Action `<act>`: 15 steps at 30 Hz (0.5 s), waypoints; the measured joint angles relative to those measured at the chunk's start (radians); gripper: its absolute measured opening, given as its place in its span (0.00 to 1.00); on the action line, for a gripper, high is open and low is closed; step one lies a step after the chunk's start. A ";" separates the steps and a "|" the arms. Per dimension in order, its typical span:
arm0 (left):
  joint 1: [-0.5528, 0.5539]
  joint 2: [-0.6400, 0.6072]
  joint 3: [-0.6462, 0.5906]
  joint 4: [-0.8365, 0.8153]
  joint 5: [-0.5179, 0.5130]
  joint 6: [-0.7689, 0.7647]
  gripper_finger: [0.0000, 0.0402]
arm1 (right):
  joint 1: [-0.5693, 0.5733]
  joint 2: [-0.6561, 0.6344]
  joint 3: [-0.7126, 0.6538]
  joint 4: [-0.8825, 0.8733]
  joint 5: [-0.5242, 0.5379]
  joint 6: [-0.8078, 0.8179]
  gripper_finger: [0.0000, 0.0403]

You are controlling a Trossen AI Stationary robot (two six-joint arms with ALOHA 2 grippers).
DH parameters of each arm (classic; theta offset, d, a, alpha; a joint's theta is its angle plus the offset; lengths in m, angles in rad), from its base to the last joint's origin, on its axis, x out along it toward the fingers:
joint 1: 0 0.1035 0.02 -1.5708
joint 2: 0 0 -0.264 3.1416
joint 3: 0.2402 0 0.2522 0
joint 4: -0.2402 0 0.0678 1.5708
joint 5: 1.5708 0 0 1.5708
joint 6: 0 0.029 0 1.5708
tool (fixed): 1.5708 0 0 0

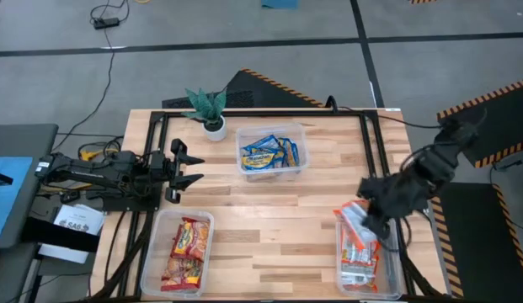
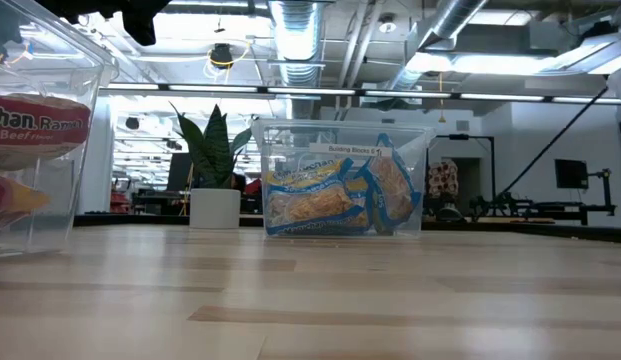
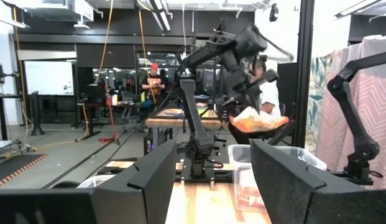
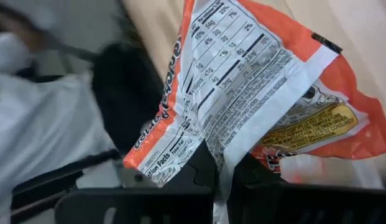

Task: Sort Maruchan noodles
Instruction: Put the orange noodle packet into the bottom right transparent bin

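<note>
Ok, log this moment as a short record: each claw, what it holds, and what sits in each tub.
right claw: shut on an orange-and-white packet, above the right tub
left claw: open, empty, at the table's left edge
right tub: orange-and-white packets
front-left tub: red-and-yellow packets
back tub: blue-and-yellow packets
also present: potted plant

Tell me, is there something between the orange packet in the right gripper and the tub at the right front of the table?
Nothing visible. The right gripper is shut on the orange packet and holds it just over the right front tub, which is open on top and holds only packets of the same kind. The left gripper waits open, far off.
</note>
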 joint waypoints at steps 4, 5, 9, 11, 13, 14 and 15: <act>0.000 0.000 0.000 0.000 0.000 0.000 0.48 | 0.150 0.036 -0.001 -0.131 0.004 0.299 0.06; 0.000 0.000 0.000 0.000 0.000 -0.002 0.48 | 0.179 0.051 -0.001 -0.144 0.004 0.347 0.06; 0.000 0.000 0.000 0.000 0.000 -0.015 0.48 | 0.249 0.109 -0.001 -0.158 0.004 0.463 0.11; 0.000 0.000 0.000 -0.001 0.000 -0.018 0.48 | 0.261 0.138 -0.001 -0.151 0.004 0.476 0.13; 0.000 0.000 0.000 -0.001 0.000 -0.019 0.48 | 0.262 0.166 -0.001 -0.142 0.004 0.475 0.15; 0.000 0.000 0.000 -0.001 0.000 -0.019 0.48 | 0.261 0.178 -0.001 -0.141 0.002 0.469 0.15; 0.000 0.000 0.000 -0.001 0.000 -0.019 0.48 | 0.261 0.189 -0.001 -0.141 0.002 0.464 0.15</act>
